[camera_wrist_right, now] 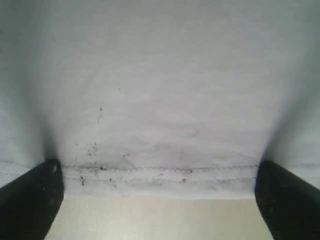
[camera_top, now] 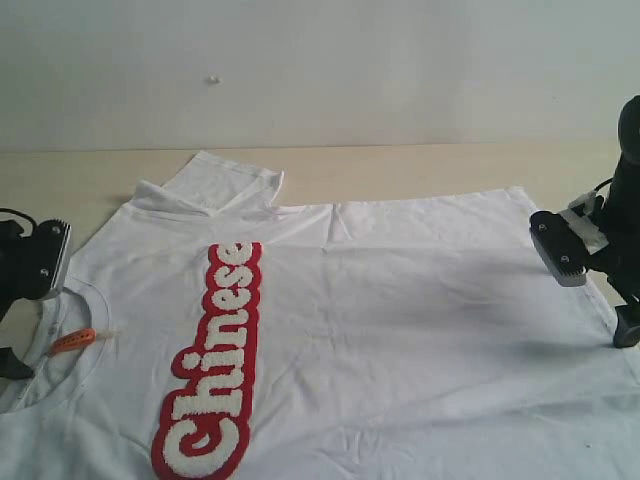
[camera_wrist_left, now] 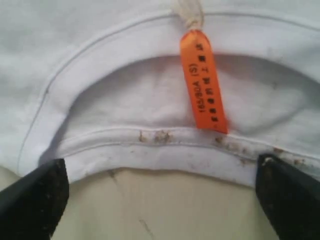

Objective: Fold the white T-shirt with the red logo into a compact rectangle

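lying flat across a pale beige wooden tabletop (camera_top: 400, 165), a large white cotton short-sleeved t-shirt (camera_top: 400, 330) is spread with its collar toward the left arm and its bottom hem toward the right arm, one sleeve (camera_top: 225, 183) folded back on itself at the far edge. a long strip of chunky white terry letters spelling "chinese", bordered in thick red (camera_top: 212, 365), runs across the chest near the collar end. a small orange neck tag (camera_wrist_left: 202, 80) hangs from a pale cord over the ribbed neckline, printed with dark size text. the black left gripper (camera_wrist_left: 160, 200) sits at the collar with its jaws spread wide to either side of the neck opening, nothing between them, the collar edge flecked with brownish specks. the black right gripper (camera_wrist_right: 160, 200) sits at the stitched bottom hem (camera_wrist_right: 160, 175), likewise spread wide and gripping nothing, the hem marked with dark specks and bare table showing just beyond it
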